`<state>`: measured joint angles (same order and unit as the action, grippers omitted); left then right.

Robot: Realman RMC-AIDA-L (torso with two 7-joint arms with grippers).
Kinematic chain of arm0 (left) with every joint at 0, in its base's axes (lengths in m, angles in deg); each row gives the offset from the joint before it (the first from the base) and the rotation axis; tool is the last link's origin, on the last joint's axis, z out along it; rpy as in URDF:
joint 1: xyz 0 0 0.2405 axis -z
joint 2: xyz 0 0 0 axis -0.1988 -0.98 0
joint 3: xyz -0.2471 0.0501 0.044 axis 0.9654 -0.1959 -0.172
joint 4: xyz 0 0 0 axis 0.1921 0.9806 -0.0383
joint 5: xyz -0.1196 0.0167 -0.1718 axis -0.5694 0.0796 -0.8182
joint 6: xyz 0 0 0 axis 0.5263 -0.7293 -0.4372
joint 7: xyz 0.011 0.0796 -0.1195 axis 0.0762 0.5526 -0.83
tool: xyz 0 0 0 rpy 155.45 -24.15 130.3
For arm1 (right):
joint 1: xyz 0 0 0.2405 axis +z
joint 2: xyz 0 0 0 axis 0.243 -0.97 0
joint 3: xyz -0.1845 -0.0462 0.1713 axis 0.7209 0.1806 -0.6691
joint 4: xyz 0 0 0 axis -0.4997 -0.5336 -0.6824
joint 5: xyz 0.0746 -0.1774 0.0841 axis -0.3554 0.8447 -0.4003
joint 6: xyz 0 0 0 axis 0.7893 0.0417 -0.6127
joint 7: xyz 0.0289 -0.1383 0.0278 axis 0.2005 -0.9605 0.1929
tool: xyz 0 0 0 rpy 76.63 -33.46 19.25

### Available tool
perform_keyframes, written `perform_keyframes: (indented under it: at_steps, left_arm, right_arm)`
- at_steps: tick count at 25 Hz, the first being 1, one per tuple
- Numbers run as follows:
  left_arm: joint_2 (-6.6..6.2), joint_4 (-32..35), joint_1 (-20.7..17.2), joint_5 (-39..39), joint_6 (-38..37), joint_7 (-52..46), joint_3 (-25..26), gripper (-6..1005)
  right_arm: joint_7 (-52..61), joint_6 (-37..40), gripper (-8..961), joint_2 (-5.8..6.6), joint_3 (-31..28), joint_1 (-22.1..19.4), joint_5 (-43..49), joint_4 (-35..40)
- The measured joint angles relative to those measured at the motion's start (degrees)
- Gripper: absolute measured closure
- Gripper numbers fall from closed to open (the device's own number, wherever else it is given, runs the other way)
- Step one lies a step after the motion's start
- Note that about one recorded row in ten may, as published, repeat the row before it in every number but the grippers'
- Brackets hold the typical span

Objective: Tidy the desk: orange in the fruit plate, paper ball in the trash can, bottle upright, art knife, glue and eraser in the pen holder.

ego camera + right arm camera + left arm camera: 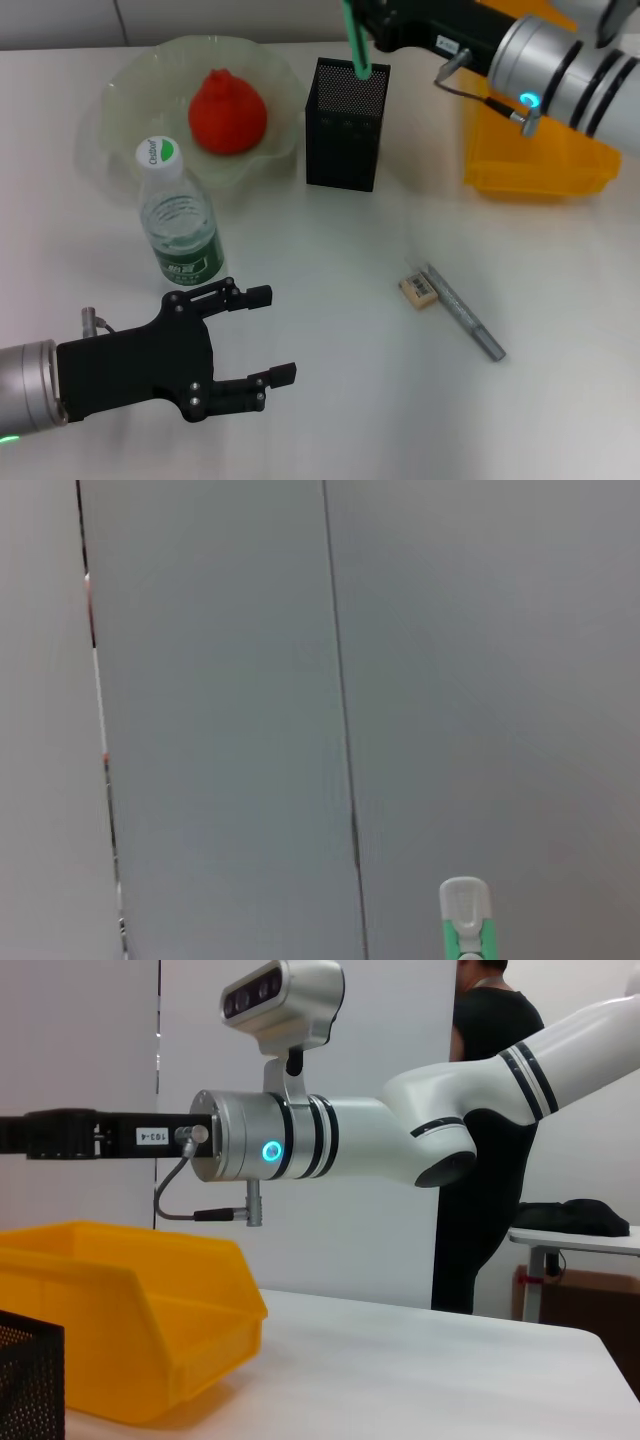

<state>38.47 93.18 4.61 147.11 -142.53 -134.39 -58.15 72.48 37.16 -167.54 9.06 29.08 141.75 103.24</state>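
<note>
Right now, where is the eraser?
In the head view the eraser lies on the table's right half, touching the far end of the grey pen-like tool, in front of the black mesh pen holder.

A white worktop (330, 400) spreads out before me. Behind it in my left wrist view, a person in a black shirt (482, 1140) stands against a pale wall (100, 1050), near a small side table (585, 1240) carrying a dark bundle (575, 1216).
</note>
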Motion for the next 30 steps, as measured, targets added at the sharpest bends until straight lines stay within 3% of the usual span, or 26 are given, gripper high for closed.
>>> perform_keyframes:
  at_steps: [14, 17, 20, 21, 22, 23, 24, 27, 28, 29, 30]
  left_arm:
    - [-0.02, -0.09, 0.00, -0.01, -0.36, 0.56, -0.09, 186]
    - [-0.06, -0.09, -0.02, -0.01, -0.36, 0.57, -0.09, 186]
    - [-0.10, -0.09, -0.07, -0.02, -0.37, 0.58, -0.08, 186]
    - [-0.10, -0.09, -0.14, -0.03, -0.39, 0.57, -0.09, 186]
    - [-0.10, -0.09, -0.14, -0.03, -0.39, 0.57, -0.09, 186]
    - [-0.11, -0.09, -0.19, -0.02, -0.40, 0.57, -0.09, 186]
    - [-0.13, -0.09, -0.22, -0.02, -0.41, 0.58, -0.09, 186]
    - [-0.17, -0.09, -0.23, -0.02, -0.35, 0.58, -0.09, 186]
    - [-0.20, -0.09, -0.21, -0.01, -0.30, 0.58, -0.09, 186]
    - [-0.20, -0.09, -0.21, -0.01, -0.30, 0.58, -0.09, 186]
    - [-0.23, -0.09, -0.14, -0.02, -0.28, 0.58, -0.09, 186]
  right_arm:
    - [0.36, -1.57, 713, -0.28, 1.60, 0.72, 0.67, -1.78]
    - [0.78, -1.08, 708, -0.28, 2.87, -0.09, 0.67, -0.93]
    - [4.88, 0.27, 703, -0.01, 5.33, -3.64, 0.76, 3.60]
    - [11.23, 1.04, 701, 0.40, 7.34, -8.84, 1.49, 11.49]
    - [11.23, 1.04, 692, 0.40, 7.34, -8.84, 1.49, 11.49]
    - [17.84, 1.14, 682, 0.78, 8.10, -15.11, 4.42, 21.24]
    - [17.84, 1.14, 673, 0.78, 8.10, -15.11, 4.42, 21.24]
    - [31.42, 1.79, 644, 0.86, 6.66, -23.27, 16.51, 37.88]
    - [44.39, 4.31, 577, 0.56, 4.27, -26.39, 29.99, 48.86]
    - [44.39, 4.31, 509, 0.56, 4.27, -26.39, 29.99, 48.86]
    - [50.79, 6.71, 442, 0.44, 2.86, -26.79, 37.58, 53.24]
